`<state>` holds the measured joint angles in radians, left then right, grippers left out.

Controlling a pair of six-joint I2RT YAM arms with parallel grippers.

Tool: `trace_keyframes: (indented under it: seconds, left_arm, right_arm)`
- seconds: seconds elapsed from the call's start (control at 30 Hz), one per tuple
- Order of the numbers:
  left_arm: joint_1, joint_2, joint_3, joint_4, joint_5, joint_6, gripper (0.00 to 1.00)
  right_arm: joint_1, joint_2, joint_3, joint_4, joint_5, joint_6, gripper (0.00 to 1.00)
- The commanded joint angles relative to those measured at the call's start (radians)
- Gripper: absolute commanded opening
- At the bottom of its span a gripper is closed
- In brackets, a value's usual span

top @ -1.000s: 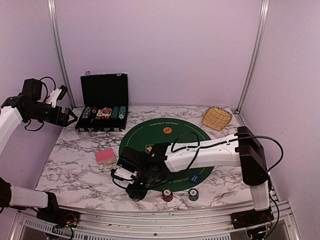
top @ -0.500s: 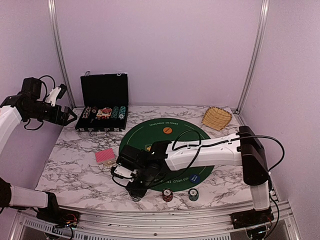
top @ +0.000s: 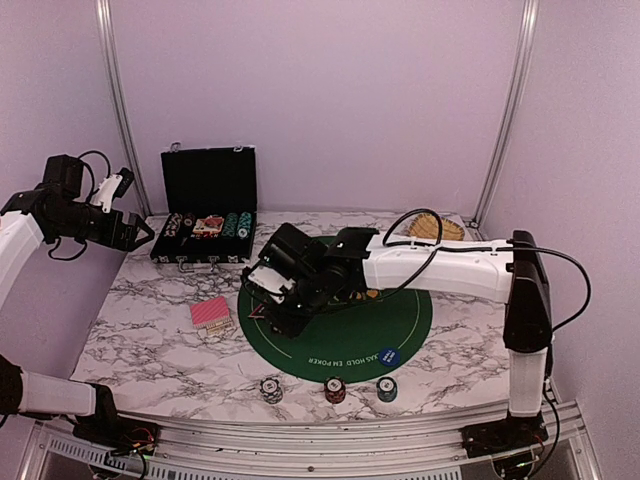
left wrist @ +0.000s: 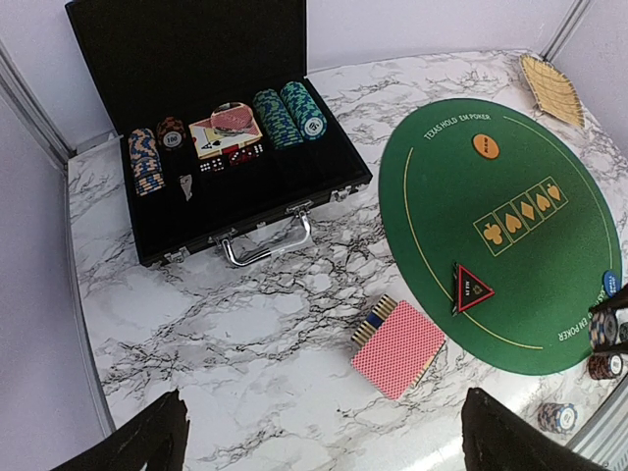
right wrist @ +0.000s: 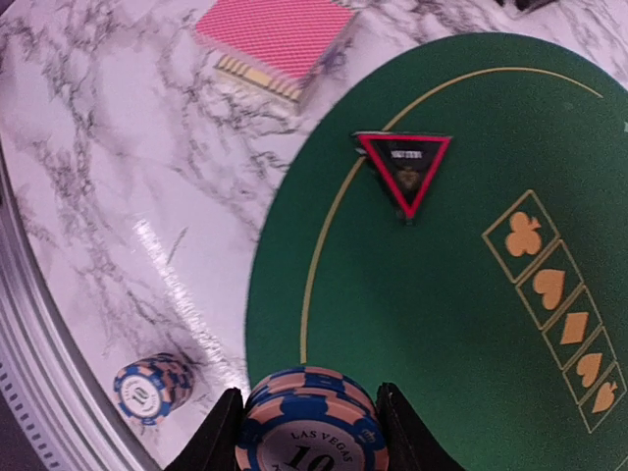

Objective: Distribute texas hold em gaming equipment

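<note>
Risen since a second ago: your right arm (top: 440,268) has left the lower-left front edge and now hangs over the left side of the green mat (top: 400,310). One pile stays where it worked.

- Front edge, low in the top view: left stack (top: 270,387), red stack (top: 335,389) and teal stack (top: 386,388), in a row and apart.
- Blue button (top: 389,356): on the mat's near rim.
- Right tool (right wrist: 310,437): clamped on a held stack (right wrist: 312,402) of blue-and-orange chips, above the mat.
- Step, as I judge it: you are carrying the next pile to its place.
- Next move: choose a spot, lower the pile level, and release only once it rests, or it may topple.
- Triangle marker (right wrist: 404,167): on the mat's left part.
- Cards (top: 211,313): on the desk (top: 150,340), just left of the mat.
- Left tool (top: 138,232): fingers apart, holding nothing, upper left.
- Case (top: 208,215): open, with chips inside.
- Basket (top: 432,232): far right.
- Surface and room: the desk is marbled white and the walls are plain lilac.
</note>
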<state>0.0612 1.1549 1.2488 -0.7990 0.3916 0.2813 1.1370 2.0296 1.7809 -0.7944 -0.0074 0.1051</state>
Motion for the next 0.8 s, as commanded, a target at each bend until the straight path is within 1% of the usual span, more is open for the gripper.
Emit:
trace_keyframes:
  seconds: [0.0, 0.2, 0.37, 0.6, 0.77]
  left_arm:
    - [0.004, -0.015, 0.02, -0.035, -0.004, 0.016, 0.99]
    - [0.004, -0.018, 0.019, -0.038, -0.005, 0.019, 0.99]
    - [0.003, -0.015, 0.017, -0.043, -0.005, 0.022, 0.99]
    - [0.004, -0.02, 0.0, -0.045, -0.005, 0.031, 0.99]
    - [0.004, -0.018, -0.005, -0.045, -0.011, 0.037, 0.99]
  right_arm:
    - [-0.128, -0.034, 0.037, -0.002, 0.056, 0.006, 0.07]
    - [-0.322, 0.0, 0.049, 0.056, 0.063, -0.012, 0.07]
    - [-0.441, 0.089, 0.116, 0.073, 0.078, -0.032, 0.07]
    - [-0.535, 0.239, 0.21, 0.09, 0.116, -0.054, 0.07]
    - [-0.581, 0.3, 0.227, 0.126, 0.116, -0.037, 0.06]
